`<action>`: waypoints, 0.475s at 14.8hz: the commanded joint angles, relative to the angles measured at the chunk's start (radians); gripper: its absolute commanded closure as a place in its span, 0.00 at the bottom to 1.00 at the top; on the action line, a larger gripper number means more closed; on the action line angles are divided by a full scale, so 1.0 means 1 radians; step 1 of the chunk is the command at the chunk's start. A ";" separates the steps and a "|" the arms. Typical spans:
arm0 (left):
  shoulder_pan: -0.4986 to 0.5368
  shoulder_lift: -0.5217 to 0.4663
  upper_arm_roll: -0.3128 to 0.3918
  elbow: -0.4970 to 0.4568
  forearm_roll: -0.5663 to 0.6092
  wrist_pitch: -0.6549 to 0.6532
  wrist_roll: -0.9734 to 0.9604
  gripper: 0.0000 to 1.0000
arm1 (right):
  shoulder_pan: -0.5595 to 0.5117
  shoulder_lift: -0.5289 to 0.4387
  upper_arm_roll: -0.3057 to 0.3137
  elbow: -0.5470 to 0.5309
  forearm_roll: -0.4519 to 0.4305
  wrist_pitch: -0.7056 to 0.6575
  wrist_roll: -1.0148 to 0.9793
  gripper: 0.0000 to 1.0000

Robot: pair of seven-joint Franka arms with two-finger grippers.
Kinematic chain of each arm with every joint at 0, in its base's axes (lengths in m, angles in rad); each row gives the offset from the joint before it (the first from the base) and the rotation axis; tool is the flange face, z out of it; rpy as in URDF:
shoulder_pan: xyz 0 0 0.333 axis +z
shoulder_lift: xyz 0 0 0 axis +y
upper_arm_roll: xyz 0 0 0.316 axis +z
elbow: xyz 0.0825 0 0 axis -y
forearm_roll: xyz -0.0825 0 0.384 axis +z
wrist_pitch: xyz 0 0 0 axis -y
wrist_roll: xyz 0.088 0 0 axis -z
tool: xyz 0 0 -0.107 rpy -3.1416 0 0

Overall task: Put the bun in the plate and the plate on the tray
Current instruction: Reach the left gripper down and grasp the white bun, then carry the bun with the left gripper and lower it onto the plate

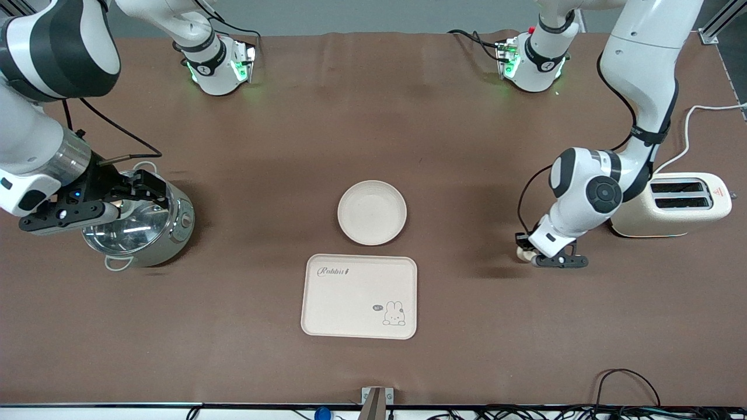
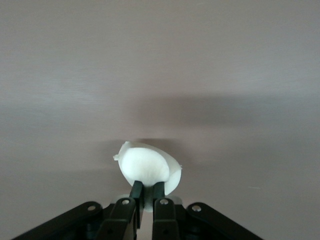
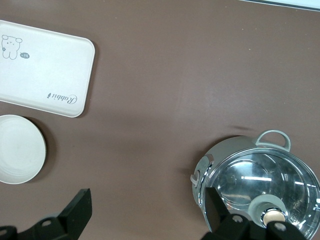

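The small cream-white bun [image 2: 147,167] is pinched between the fingers of my left gripper [image 2: 148,190]. In the front view the bun [image 1: 522,252] and the left gripper [image 1: 530,256] are low at the table surface near the toaster, toward the left arm's end. Whether the bun touches the table I cannot tell. The round cream plate [image 1: 372,212] lies empty at mid-table. The printed Rabbit tray [image 1: 359,296] lies empty just nearer the front camera. My right gripper [image 1: 149,185] is open and empty over the steel pot. The right wrist view shows it [image 3: 148,212] along with the plate [image 3: 20,148] and tray [image 3: 42,67].
A steel pot with a glass lid [image 1: 140,224] stands toward the right arm's end and also shows in the right wrist view [image 3: 260,180]. A cream toaster [image 1: 671,205] with a white cord stands toward the left arm's end, beside the left arm.
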 commanded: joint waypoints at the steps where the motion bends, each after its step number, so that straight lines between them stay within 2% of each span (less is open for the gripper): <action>1: -0.025 -0.027 -0.122 0.123 -0.004 -0.184 -0.199 1.00 | 0.010 0.026 -0.003 0.018 0.015 0.016 0.007 0.00; 2: -0.056 -0.023 -0.153 0.169 -0.001 -0.229 -0.287 1.00 | 0.010 0.034 -0.003 0.018 0.015 0.022 0.007 0.00; 4: -0.171 0.025 -0.159 0.258 0.000 -0.277 -0.510 1.00 | 0.011 0.052 -0.003 0.018 0.015 0.042 0.007 0.00; 7: -0.346 0.118 -0.158 0.339 0.002 -0.276 -0.792 1.00 | 0.028 0.083 -0.003 0.016 0.020 0.098 0.005 0.00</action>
